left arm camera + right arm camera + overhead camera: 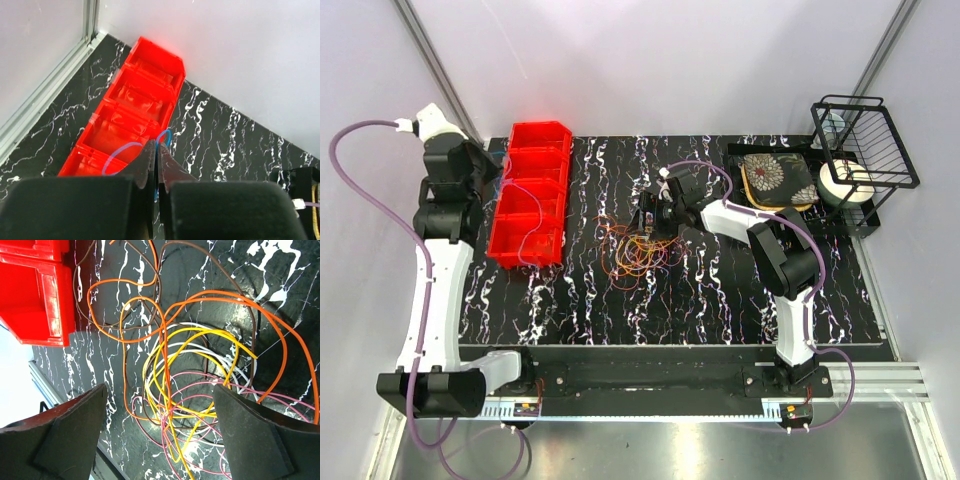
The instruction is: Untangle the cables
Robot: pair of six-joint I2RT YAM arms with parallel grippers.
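Note:
The cables [638, 252] lie in a tangle of orange, yellow, white, pink and brown loops in the middle of the black marbled mat. My right gripper [650, 215] hovers just behind and above them. In the right wrist view it [159, 387] is open wide, with the tangle [200, 370] lying between and below its fingers, untouched. My left gripper [490, 165] is at the far left by the red bins. In the left wrist view it [156, 145] is shut on a thin blue cable [122, 147] that loops out over the bins.
A row of red bins [532, 195] stands left of the tangle; it also shows in the left wrist view [145, 85] and the right wrist view [50, 300]. A black wire rack [865, 140], a floral pad [777, 180] and a white roll [845, 185] sit at the back right.

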